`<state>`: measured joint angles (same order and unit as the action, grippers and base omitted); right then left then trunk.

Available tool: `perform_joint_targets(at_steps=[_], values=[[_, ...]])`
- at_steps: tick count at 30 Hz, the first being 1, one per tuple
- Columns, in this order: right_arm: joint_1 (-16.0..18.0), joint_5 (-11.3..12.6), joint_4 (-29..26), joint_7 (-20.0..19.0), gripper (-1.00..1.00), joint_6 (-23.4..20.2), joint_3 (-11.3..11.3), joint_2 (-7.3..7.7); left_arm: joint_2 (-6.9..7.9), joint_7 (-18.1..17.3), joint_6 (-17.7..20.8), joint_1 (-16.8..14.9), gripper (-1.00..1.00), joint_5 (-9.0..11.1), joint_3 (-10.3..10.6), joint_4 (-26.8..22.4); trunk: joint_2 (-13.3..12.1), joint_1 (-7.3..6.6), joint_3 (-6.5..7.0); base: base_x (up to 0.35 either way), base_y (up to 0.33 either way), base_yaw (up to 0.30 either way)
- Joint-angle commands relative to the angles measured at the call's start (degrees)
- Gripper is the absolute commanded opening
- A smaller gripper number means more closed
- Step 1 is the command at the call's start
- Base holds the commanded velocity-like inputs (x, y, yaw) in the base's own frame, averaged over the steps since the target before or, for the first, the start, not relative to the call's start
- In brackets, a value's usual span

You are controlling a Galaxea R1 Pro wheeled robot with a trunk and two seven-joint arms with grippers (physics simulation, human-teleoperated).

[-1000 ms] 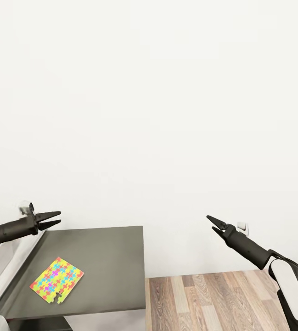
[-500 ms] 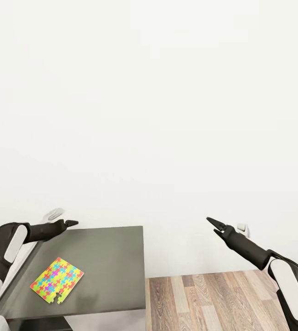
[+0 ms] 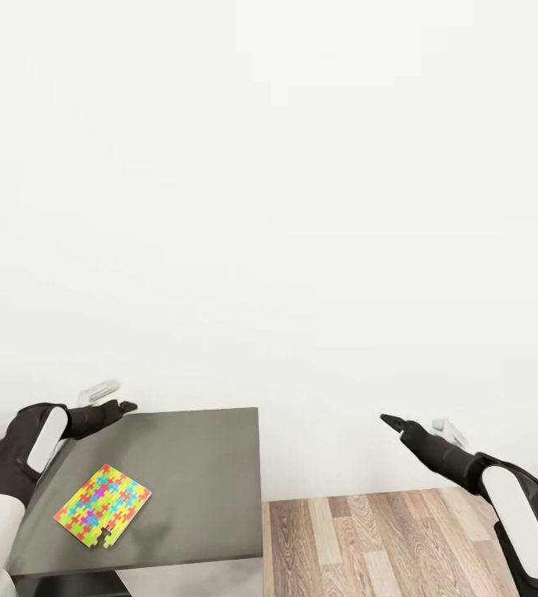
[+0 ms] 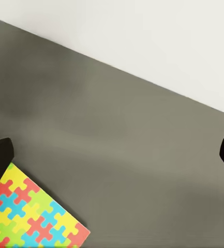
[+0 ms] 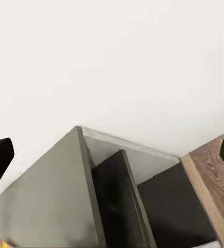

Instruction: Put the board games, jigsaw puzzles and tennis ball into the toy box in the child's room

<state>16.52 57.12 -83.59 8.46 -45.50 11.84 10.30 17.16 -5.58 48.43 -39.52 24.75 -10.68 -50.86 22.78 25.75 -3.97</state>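
Your left hand (image 3: 126, 406) had come over the tabletop (image 3: 202, 473), fingers spread; take the thin, light jigsaw puzzle (image 3: 103, 505) by its edge.

arms: blk forearms, white upper shells | left pincer (image 3: 128, 405) blk, pointed | right pincer (image 3: 389, 421) same

Even, bright, diffuse render lighting; white wall (image 3: 302, 207) nearly overexposed, featureless. Faint soft shadow on dark cabinet top (image 3: 194, 481) beside jigsaw puzzle (image 3: 103, 504). Sharp focus, no blur.
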Motion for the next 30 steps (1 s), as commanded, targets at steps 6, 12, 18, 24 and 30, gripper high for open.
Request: perform_joint_targets(at_steps=[6,12,18,24,30], values=[[0.25,0.78,0.0,9.39,1.0,-0.25,-3.07,-0.08,-2.2,9.25,-1.63,-0.29,1.0,-0.55,-0.09,1.52,0.14,0.04,-0.13,0.0,0.0,0.0],[0.68,1.08,0.43,14.66,1.0,-0.14,-4.69,-0.07,-4.32,18.51,-3.48,-1.62,1.0,-0.5,-0.08,4.27,0.14,0.04,-0.13,0.0,0.0,0.0],[0.71,1.16,0.49,15.55,1.0,-0.13,-4.94,-0.1,-4.71,20.31,-3.69,-2.01,1.0,-0.49,-0.05,5.21,0.14,0.04,-0.13,0.0,0.0,0.0],[0.71,1.17,0.07,15.5,1.0,0.12,-5.04,-0.05,-4.56,20.65,-3.74,-2.09,1.0,-0.56,-0.1,5.4,0.14,0.04,-0.13,0.0,0.0,0.0],[0.68,0.97,-0.03,15.26,1.0,0.22,-5.13,-0.02,-4.24,20.71,-3.7,-2.13,1.0,-0.6,-0.18,5.42,0.14,0.04,-0.13,0.0,0.0,0.0]])
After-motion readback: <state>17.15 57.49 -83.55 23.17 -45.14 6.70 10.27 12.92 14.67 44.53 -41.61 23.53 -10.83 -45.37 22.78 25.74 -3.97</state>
